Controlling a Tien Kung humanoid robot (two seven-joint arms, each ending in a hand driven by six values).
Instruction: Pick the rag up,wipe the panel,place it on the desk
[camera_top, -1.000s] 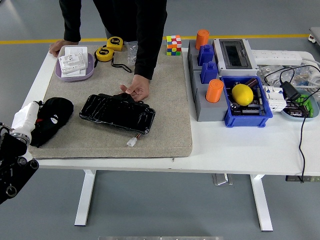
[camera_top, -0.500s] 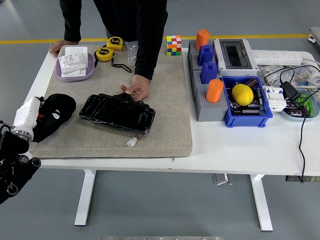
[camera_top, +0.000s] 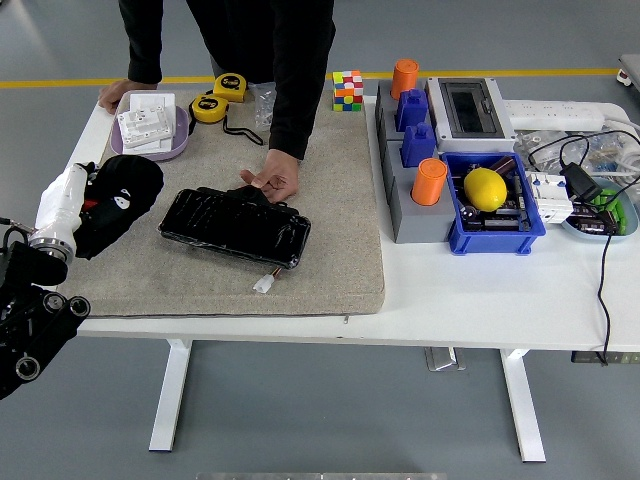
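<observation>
Though slightly tilted, panel (camera_top: 235, 227) lengthwise left-right.

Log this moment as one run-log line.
left hand: shut on rag | panel: on mat, steadied by person's hand | wipe: not yet

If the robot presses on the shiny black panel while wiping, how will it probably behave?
The panel looks stiff and flat, lying on the felt mat, so it should not bend. Its glossy surface may be slippery under a rag. A person's hand holds its far edge, so it will probably not slide.
</observation>
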